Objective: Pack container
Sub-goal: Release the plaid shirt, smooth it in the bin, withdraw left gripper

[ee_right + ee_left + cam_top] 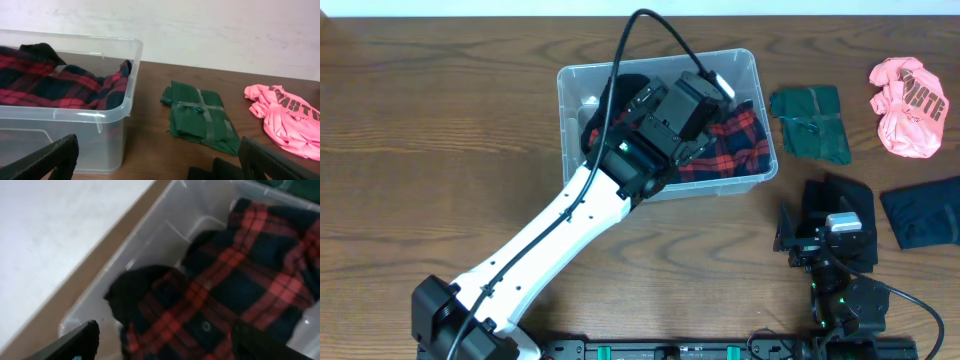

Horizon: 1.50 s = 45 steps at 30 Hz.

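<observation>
While the left pincer (167, 330) hangs over the open container (567, 120), its two fingers (80, 340) stand spread wide with nothing between them. Directly beneath it, inside the container, lies a rumpled red-and-dark plaid shirt (235, 280) that covers most of the floor. A black garment (132, 287) rests against the plaid on the pincer's left in the wrist view, close to the container's wall. The white left arm (550, 225) reaches across the wooden table (440, 120) and over the container's near rim.

The right pincer (160, 142) sits low over the table, well apart from the left one. Its fingers (50, 160) are likewise spread and hold nothing. Ahead of it and to its left stands the container, upright on the table, with the plaid shirt rising close to the rim at the corner nearest that pincer. Straight ahead of the right pincer a folded green cloth (200, 117) lies flat on the table, near the container but not touching it. Farther ahead and to the right is a crumpled pink shirt (282, 117) with dark lettering. Seen from overhead, a black cloth (850, 195) lies just beneath the right pincer, and a dark folded cloth (925, 215) lies to its right.
</observation>
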Available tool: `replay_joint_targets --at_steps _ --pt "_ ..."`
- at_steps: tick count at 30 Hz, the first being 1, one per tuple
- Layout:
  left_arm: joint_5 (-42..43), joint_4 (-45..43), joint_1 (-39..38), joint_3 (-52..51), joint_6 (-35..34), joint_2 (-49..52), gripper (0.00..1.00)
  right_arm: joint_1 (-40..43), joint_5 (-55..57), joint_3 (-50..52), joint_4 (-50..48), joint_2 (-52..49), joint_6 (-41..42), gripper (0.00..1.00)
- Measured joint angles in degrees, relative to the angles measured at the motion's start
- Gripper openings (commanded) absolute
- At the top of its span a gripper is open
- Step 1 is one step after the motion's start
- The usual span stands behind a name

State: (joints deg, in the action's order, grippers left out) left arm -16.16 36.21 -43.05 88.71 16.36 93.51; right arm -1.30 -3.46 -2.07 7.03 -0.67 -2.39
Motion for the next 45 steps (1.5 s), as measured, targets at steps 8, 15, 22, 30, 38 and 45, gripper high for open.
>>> replay_joint_targets --at_steps 8,15,22,30,38,45 --pt "2.7 7.7 7.0 0.1 -8.1 3.1 0.84 0.0 0.0 0.0 0.0 0.0 0.0 0.99" --pt "6.3 8.3 13.0 0.1 -10.3 12.2 0.84 0.0 0.0 0.0 0.0 0.0 0.0 0.99" --pt "8.2 8.1 15.6 0.1 -10.8 19.7 0.95 0.0 0.0 0.0 0.0 0.0 0.0 0.99" --pt "9.8 9.0 17.7 1.4 -11.8 19.1 0.97 0.0 0.0 0.0 0.0 0.0 0.0 0.99" --pt "9.4 12.6 19.6 3.4 -12.6 6.9 0.98 0.0 0.0 0.0 0.0 0.0 0.0 0.99" --pt "9.1 17.9 26.6 5.0 -16.0 -4.3 0.98 0.0 0.0 0.0 0.0 0.0 0.0 0.99"
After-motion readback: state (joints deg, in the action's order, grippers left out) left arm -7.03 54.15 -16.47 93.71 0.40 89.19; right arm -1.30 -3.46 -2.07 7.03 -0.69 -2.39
